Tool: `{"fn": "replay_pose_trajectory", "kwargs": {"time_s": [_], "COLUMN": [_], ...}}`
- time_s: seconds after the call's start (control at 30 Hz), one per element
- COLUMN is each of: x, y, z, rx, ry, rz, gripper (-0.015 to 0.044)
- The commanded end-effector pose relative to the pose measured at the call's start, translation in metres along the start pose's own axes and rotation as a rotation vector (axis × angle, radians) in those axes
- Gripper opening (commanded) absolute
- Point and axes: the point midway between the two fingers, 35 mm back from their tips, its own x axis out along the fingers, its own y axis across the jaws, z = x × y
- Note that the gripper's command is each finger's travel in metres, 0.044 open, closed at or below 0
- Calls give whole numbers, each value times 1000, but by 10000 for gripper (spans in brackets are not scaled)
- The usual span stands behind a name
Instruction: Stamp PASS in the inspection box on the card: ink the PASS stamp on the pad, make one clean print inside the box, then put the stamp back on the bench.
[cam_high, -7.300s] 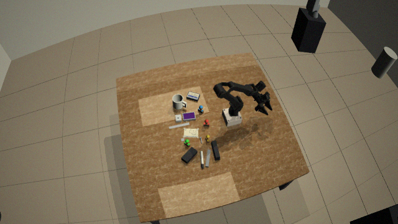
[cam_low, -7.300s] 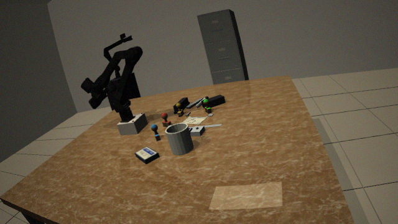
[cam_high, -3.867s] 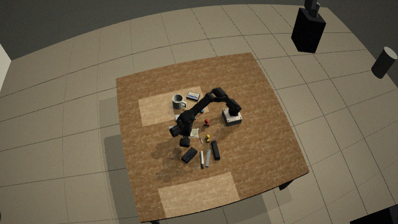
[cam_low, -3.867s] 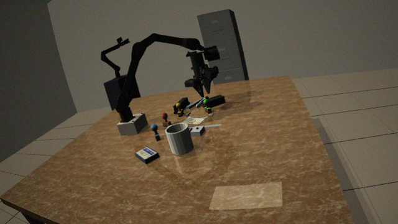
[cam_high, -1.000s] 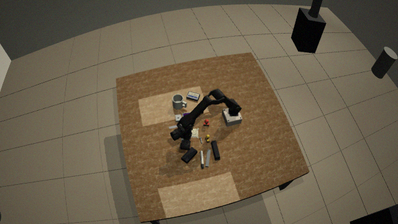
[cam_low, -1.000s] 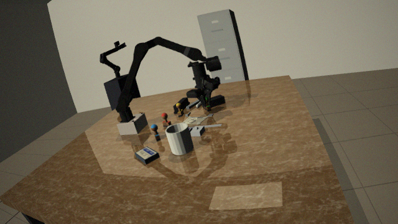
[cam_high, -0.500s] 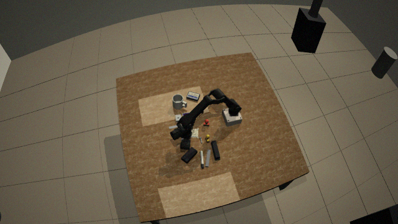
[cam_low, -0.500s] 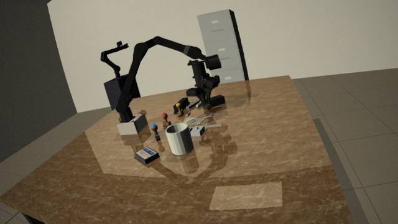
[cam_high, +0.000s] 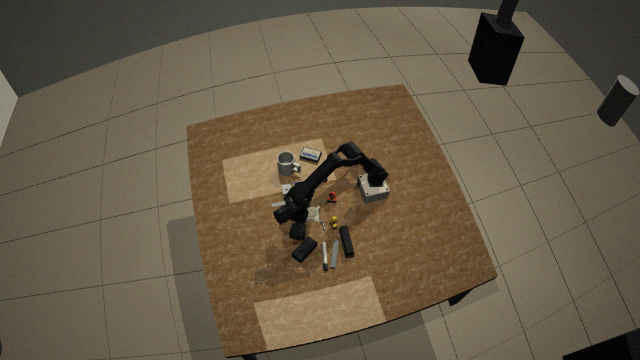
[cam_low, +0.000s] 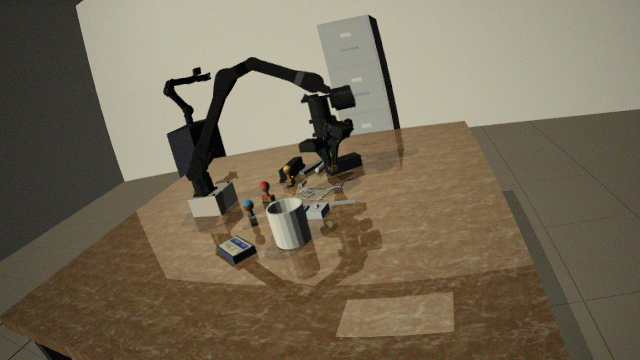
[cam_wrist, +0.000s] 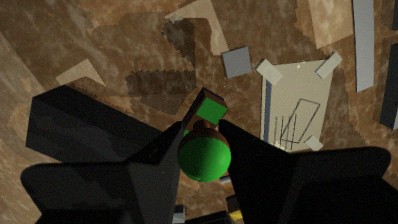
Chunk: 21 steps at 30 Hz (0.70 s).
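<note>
My gripper (cam_low: 332, 162) (cam_wrist: 200, 126) is shut on a green-topped stamp (cam_wrist: 205, 159), low beside a black block (cam_high: 304, 249) (cam_low: 351, 162) (cam_wrist: 85, 125). The stamp hangs knob toward the wrist camera, with a green patch on its brown base. Whether its base touches the bench is unclear. The pale card (cam_high: 314, 214) (cam_low: 314, 193) (cam_wrist: 295, 90) lies to the right of the stamp in the wrist view, its corners taped, with an outlined box on it. A purple patch, perhaps the ink pad, is mostly hidden by the arm in the top view.
Red (cam_high: 332, 197) (cam_low: 265, 187), yellow (cam_high: 334, 221) (cam_low: 287, 170) and blue (cam_low: 248, 204) stamps stand near the arm. A mug (cam_high: 285, 166) (cam_low: 290, 226), a navy box (cam_high: 311, 154) (cam_low: 236, 250), a light grey box (cam_low: 318, 212) and a long black block (cam_high: 347, 242) are also there.
</note>
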Motion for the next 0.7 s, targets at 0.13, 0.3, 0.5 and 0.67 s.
{"fn": "replay_pose_trajectory", "kwargs": {"time_s": [0.13, 0.3, 0.5, 0.67], "x": [-5, -8, -11, -13], "y": [1, 1, 1, 1], "z": [1, 1, 1, 1], "rx": [0, 0, 0, 0], "ry": [-1, -1, -1, -1], "rz": [3, 3, 3, 3], "gripper": [0, 0, 0, 0]}}
